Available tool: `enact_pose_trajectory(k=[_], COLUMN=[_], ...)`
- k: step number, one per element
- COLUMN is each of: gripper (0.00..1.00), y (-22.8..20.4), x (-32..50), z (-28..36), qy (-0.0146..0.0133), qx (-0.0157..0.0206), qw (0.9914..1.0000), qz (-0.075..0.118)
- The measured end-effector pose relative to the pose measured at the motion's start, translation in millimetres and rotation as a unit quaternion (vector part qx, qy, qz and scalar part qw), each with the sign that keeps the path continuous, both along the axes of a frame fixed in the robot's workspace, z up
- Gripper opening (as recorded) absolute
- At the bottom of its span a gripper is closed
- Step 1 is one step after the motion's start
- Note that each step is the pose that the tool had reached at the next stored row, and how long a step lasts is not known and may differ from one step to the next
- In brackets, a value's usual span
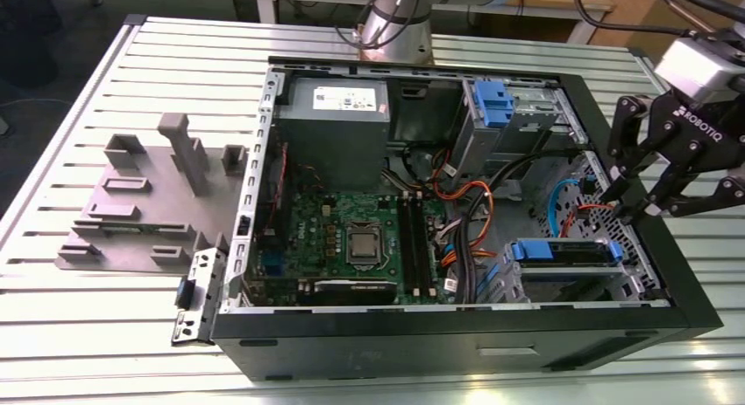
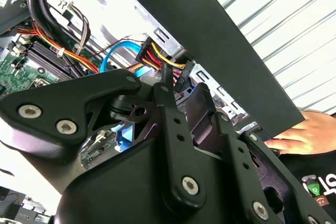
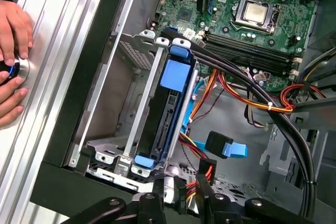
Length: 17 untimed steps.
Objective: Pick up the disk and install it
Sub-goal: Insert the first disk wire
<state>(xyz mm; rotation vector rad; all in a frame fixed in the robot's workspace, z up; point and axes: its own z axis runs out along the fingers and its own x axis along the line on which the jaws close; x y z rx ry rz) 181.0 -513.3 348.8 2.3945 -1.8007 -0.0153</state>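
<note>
The disk (image 3: 169, 109) stands on edge in a slot of the drive cage (image 3: 128, 90) at the case's near corner, with its blue side rails (image 3: 172, 72) showing at both ends. In the exterior view the disk (image 1: 564, 250) appears as a blue-framed block at the lower right of the open computer case (image 1: 466, 335). My gripper (image 1: 634, 209) hangs over the case's right wall, just above that cage. Its black fingers (image 3: 157, 203) are open, with nothing between them but the cables behind. In the second wrist view the gripper (image 2: 185, 87) is close to a bundle of red and yellow wires.
Orange, red and black cables (image 3: 247, 103) and a loose black-and-blue connector (image 3: 223, 145) lie beside the cage. A motherboard (image 1: 349, 230), a grey power supply (image 1: 338, 117) and an upper cage with a blue latch (image 1: 495, 104) fill the case. A person's hand (image 3: 13, 51) rests on the table. A grey fixture (image 1: 152, 195) stands on the exterior view's left.
</note>
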Motion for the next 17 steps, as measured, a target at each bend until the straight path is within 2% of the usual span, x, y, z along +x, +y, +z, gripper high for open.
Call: enact_pose_trajectory(k=[4,6,12,13,17], gripper=[0.37,0.37,0.37,0.37,0.37], y=[0.5,0.8,2.0,2.4,2.7], x=[1.1,1.5,2.2,2.2,2.3], z=[-1.0,-1.1,-0.2,-0.2,-0.2], qy=[0.0026,0.0032,0.0035,0.0035,0.0035], qx=[-0.0021,-0.0021,-0.0025,-0.0031,-0.0103], qw=[0.99999,0.99999,0.99998,0.99998,0.99993], qz=[0.003,0.004,0.004,0.004,0.004])
